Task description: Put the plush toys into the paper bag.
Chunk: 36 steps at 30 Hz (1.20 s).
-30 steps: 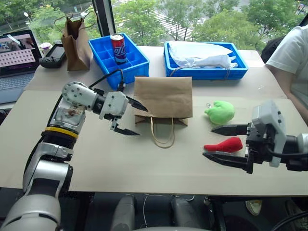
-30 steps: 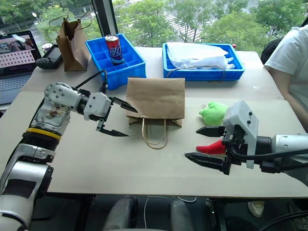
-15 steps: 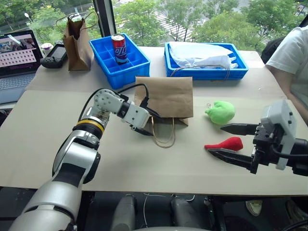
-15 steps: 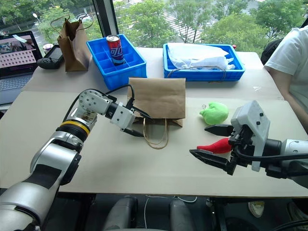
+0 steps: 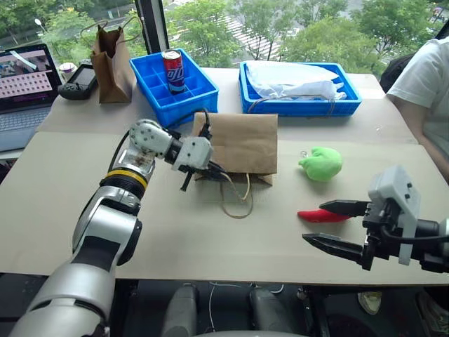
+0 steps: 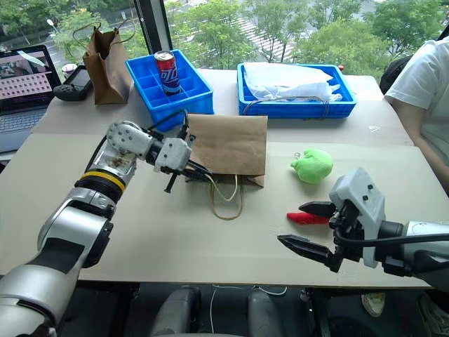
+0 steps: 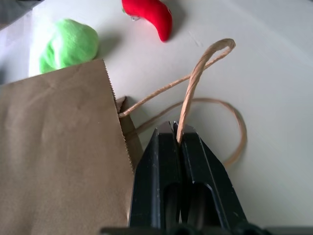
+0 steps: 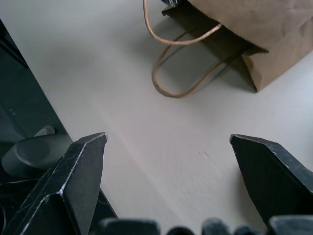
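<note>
Outdoors, green trees fill the window behind a pale beige desk (image 5: 210,239) that spans the room's foreground. At the far left sits an open laptop (image 5: 24,77), then a black handheld controller (image 5: 77,78) and a narrow dark brown bag (image 5: 112,63) standing upright. Next comes a blue divided bin (image 5: 184,95) holding an upright red soda can (image 5: 172,69).

The left end effector (image 7: 177,139) has its fingers pressed together, pinching one twine handle (image 7: 195,83) of the paper bag (image 5: 238,144), which lies flat near the middle of the desk with its open mouth and looped handles toward the robot; the pinched loop is raised off the surface, the other lies on it.

Behind the paper bag, a second blue tray (image 5: 302,105) carries a crumpled white cloth (image 5: 295,78). To the right of the bag, the lime-green plush toy (image 5: 321,163) rests on the bare desk, and nearer the robot lies the red chili plush toy (image 5: 321,215), apart from it. The right end effector (image 5: 340,225) hovers beside the chili with fingers spread wide, holding nothing. A person in a white sleeve (image 5: 421,84) sits at the far right edge.
</note>
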Available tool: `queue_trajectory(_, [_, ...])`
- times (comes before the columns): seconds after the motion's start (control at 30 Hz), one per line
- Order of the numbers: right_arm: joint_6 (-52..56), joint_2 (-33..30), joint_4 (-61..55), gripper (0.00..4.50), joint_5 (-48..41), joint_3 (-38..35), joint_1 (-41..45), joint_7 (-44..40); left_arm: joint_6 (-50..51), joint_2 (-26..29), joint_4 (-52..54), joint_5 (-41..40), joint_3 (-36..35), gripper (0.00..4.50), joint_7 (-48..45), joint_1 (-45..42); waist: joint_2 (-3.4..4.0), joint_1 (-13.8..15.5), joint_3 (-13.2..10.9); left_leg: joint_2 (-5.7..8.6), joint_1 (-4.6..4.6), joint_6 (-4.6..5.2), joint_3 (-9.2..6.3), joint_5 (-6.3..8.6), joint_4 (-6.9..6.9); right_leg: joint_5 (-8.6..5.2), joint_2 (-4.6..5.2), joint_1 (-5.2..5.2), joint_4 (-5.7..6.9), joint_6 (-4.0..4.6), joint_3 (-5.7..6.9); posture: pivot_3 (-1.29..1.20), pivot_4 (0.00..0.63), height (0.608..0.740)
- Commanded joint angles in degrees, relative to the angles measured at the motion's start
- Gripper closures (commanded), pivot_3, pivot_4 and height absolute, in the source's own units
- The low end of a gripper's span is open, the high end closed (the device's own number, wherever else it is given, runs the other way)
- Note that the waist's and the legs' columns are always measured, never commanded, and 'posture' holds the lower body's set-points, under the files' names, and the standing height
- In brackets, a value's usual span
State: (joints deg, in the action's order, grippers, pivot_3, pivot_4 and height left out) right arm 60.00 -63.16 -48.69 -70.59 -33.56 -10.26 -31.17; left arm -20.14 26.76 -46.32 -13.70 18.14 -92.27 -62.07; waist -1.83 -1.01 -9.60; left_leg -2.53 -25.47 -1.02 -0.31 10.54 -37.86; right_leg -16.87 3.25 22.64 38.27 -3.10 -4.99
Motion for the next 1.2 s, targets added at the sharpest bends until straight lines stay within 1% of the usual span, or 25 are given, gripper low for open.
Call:
queue_trajectory(0.03, [-2.8,5.3,-2.1,0.26,1.8,8.1,1.8,6.6,18.0,1.8,13.8,-5.5,-1.2,4.48,-0.1,2.8,0.0,-0.1,0.0,0.0,0.03,0.0,0.0,0.0,0.0,0.0,-0.01,-0.02,0.01,0.0,0.0,0.0,0.15,0.698])
queue_trajectory(0.1, [-4.0,9.7,-1.2,0.78,6.2,14.7,4.8,10.9,23.7,2.9,19.7,-6.0,-1.7,4.5,0.1,4.7,0.01,-0.3,0.0,-0.02,0.12,0.0,-0.03,0.0,-0.01,-0.01,-0.03,-0.12,0.02,0.0,0.01,0.0,0.15,0.698])
queue_trajectory(0.2, [-5.8,16.8,-0.5,1.75,10.1,22.5,8.7,14.6,26.6,4.2,24.1,-5.3,-1.9,4.5,0.3,6.1,-0.01,-0.6,0.0,0.03,0.21,-0.03,0.0,-0.04,-0.02,-0.01,-0.02,-0.11,0.14,0.0,-0.03,0.0,0.15,0.698])
queue_trajectory(0.23, [-6.4,18.8,-0.1,2.17,12.2,25.3,9.9,15.4,28.6,4.0,24.8,-5.5,-2.4,4.5,1.2,6.0,-0.01,-0.6,0.0,-0.08,0.23,-0.04,-0.02,-0.04,-0.03,-0.01,-0.13,-0.13,0.14,0.01,-0.02,0.0,0.15,0.698])
queue_trajectory(0.37, [-8.7,25.8,3.4,3.48,20.3,33.1,13.0,18.3,31.4,3.3,27.1,-5.4,-3.6,4.5,3.4,6.0,0.01,-0.5,0.0,-0.05,0.23,-0.04,-0.03,-0.04,-0.03,-0.02,-0.12,-0.09,0.21,0.02,-0.03,0.0,0.15,0.698])
queue_trajectory(0.43, [-11.4,30.3,5.9,4.17,23.8,36.6,13.1,19.1,35.1,1.7,30.2,-7.0,-4.8,4.5,6.5,6.2,0.0,-0.2,0.0,-0.02,0.22,-0.04,-0.03,-0.04,-0.03,-0.02,-0.09,-0.08,0.21,0.01,-0.03,0.0,0.15,0.698])
queue_trajectory(0.47, [-12.7,31.2,7.0,4.48,26.7,38.6,13.0,18.8,36.4,1.2,32.1,-7.3,-5.0,4.5,7.6,6.7,0.01,-0.1,0.0,-0.04,0.21,-0.04,-0.05,-0.04,-0.03,-0.02,-0.11,-0.08,0.2,0.02,-0.02,0.0,0.15,0.698])
queue_trajectory(0.53, [-15.5,34.1,9.1,4.48,30.1,40.0,13.1,19.0,39.7,0.8,35.9,-8.1,-5.5,4.5,9.3,7.8,0.01,0.0,0.0,0.0,0.17,-0.04,-0.05,-0.04,-0.03,-0.03,-0.08,-0.04,0.21,0.0,-0.04,0.0,0.15,0.698])
queue_trajectory(0.6, [-19.6,37.3,11.7,4.48,33.2,39.8,13.5,19.5,42.8,0.7,40.1,-10.2,-6.2,4.5,10.2,9.6,0.02,0.0,0.0,0.01,0.17,-0.04,-0.03,-0.04,-0.03,-0.03,-0.07,-0.03,0.21,0.01,-0.07,0.0,0.15,0.698])
queue_trajectory(0.67, [-24.9,38.8,15.6,4.48,37.8,40.9,13.1,17.7,43.3,1.0,42.7,-10.0,-5.5,4.5,10.4,12.0,0.03,-0.1,0.0,-0.02,0.18,-0.04,-0.04,-0.04,-0.03,-0.02,-0.09,-0.01,0.27,0.01,-0.06,0.0,0.15,0.698])
queue_trajectory(0.8, [-31.7,41.9,21.7,4.48,43.1,41.5,14.6,16.0,45.0,0.9,44.2,-10.1,-5.7,4.5,11.7,13.1,0.03,-0.1,0.0,-0.03,0.24,-0.06,-0.02,-0.05,-0.03,-0.03,-0.12,0.01,0.39,0.02,-0.07,0.0,0.15,0.698])
queue_trajectory(1.03, [-39.8,46.3,34.5,4.48,52.6,44.6,17.6,14.5,48.4,-1.6,44.2,-11.0,-6.7,4.5,15.7,12.1,0.03,-0.1,0.0,-0.03,0.23,-0.08,-0.01,-0.07,-0.04,-0.03,-0.13,0.05,0.45,0.03,-0.08,0.0,0.15,0.698])
queue_trajectory(1.07, [-41.0,46.4,35.9,4.48,54.1,45.1,17.8,14.3,50.3,-1.8,45.0,-12.0,-7.1,4.5,16.3,12.2,0.03,-0.1,0.0,-0.02,0.23,-0.08,-0.01,-0.07,-0.04,-0.03,-0.12,0.07,0.46,0.03,-0.09,0.0,0.15,0.698])
queue_trajectory(1.13, [-42.0,46.0,38.7,4.48,56.3,45.9,18.5,13.2,62.1,-2.7,44.9,-18.4,-10.4,4.5,19.2,11.6,0.03,-0.1,0.0,0.0,0.22,-0.08,0.01,-0.07,-0.04,-0.03,-0.11,0.09,0.48,0.03,-0.1,0.0,0.15,0.698])
queue_trajectory(1.17, [-42.4,45.8,39.5,4.48,57.2,46.0,18.8,12.8,66.4,-3.0,44.4,-20.8,-11.8,4.5,20.5,11.3,0.03,-0.1,0.0,-0.01,0.21,-0.08,0.01,-0.07,-0.04,-0.03,-0.11,0.11,0.5,0.03,-0.11,0.0,0.15,0.698])
queue_trajectory(1.2, [-42.0,45.7,40.2,4.48,57.7,46.2,19.0,12.3,69.2,-2.8,42.5,-21.0,-12.6,4.5,22.1,10.6,0.03,-0.2,0.0,-0.02,0.23,-0.08,0.0,-0.07,-0.04,-0.03,-0.11,0.09,0.53,0.03,-0.1,0.0,0.15,0.698])
